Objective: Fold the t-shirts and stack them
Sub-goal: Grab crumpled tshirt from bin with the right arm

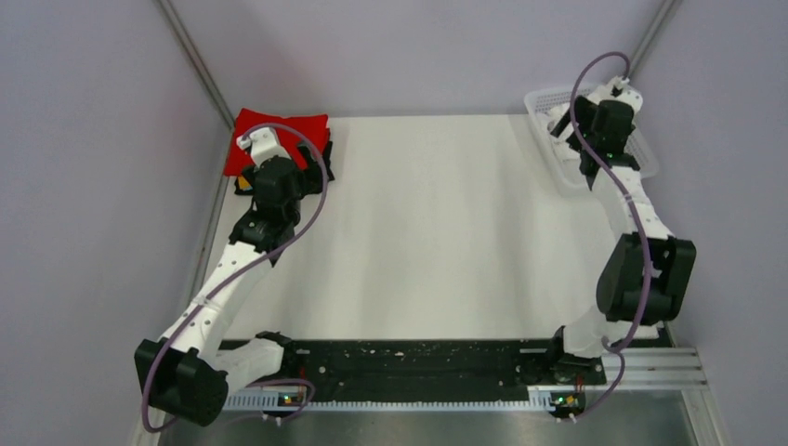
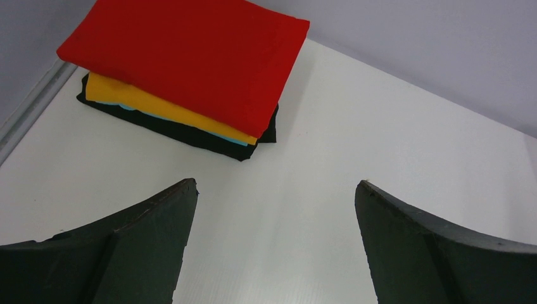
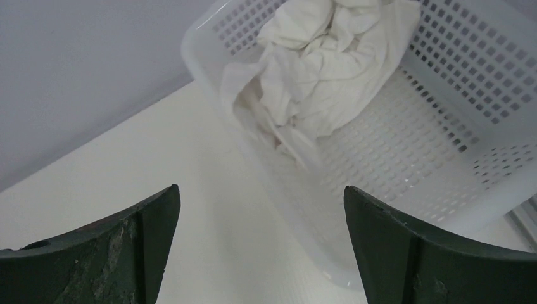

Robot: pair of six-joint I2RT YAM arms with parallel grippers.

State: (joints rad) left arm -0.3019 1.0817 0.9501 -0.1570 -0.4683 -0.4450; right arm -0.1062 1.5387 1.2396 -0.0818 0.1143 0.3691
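Bolted at the near edge, the left arm [image 1: 232, 269] and the right arm [image 1: 641, 232] stretch to opposite far corners of the white worktop [image 1: 437, 232], whose middle seemingly serves as folding room. At the far right stands a white mesh basket [image 3: 481, 76], judged to be the holding place for laundry awaiting its turn. At the far left sits the stack [image 2: 183, 88], tucked into the corner beside the frame rail, likely to keep finished work out of the folding area. A red shirt [image 2: 190, 50] lies on top, an orange-yellow shirt [image 2: 126, 98] under it, and a black shirt [image 2: 190, 134] at the bottom, touching the worktop. A thin pale-blue edge shows between the yellow and the black. All three look folded flat.

One white shirt [image 3: 316, 69] lies crumpled in the basket, bunched against the wall on the worktop side; whether it spills over the rim cannot be told. On this showing it is the last piece to fold.

The left claw [image 2: 275, 190] hangs just short of the stack, jaws spread wide, gripping nothing and touching nothing. The right claw [image 3: 261, 196] hovers by the basket's near side, jaws equally wide and empty. It is aimed toward the white shirt but apart from it, a stance suggesting that a reach for the cloth comes next.
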